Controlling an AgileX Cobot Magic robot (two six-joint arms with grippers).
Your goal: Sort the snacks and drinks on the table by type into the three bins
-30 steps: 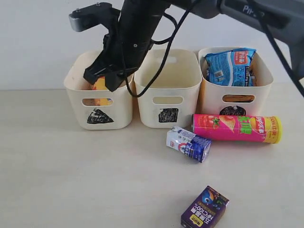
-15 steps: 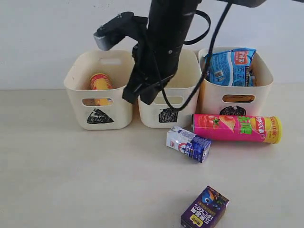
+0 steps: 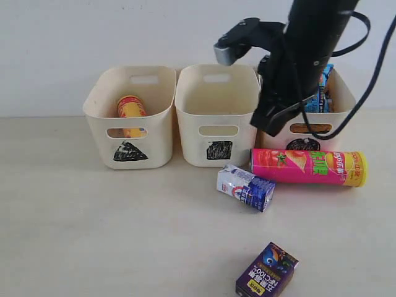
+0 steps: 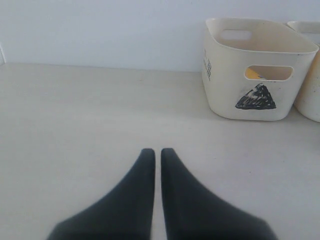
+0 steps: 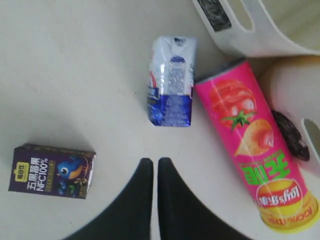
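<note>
My right gripper point(image 3: 266, 127) hangs shut and empty in front of the circle bin point(image 3: 343, 117), above the pink-and-green chip tube point(image 3: 308, 167) lying on the table. In the right wrist view its shut fingertips point(image 5: 152, 161) sit between the purple carton point(image 5: 52, 171) and the pink tube point(image 5: 250, 155), with the white-and-blue carton point(image 5: 171, 82) beyond. The yellow tube point(image 3: 131, 108) stands in the triangle bin point(image 3: 99, 130). The square bin point(image 3: 216, 117) looks empty. A blue packet point(image 3: 323, 86) sticks out of the circle bin. My left gripper point(image 4: 153, 151) is shut and empty over bare table.
The white-and-blue carton point(image 3: 245, 187) lies just in front of the square bin, and the purple carton point(image 3: 267, 271) lies near the table's front edge. The right arm hides part of the circle bin. The triangle bin point(image 4: 225, 95) stands off to one side of my left gripper.
The right arm has swung from over the triangle bin, across the square bin, to in front of the circle bin. The yellow tube now shows uncovered in the triangle bin.
</note>
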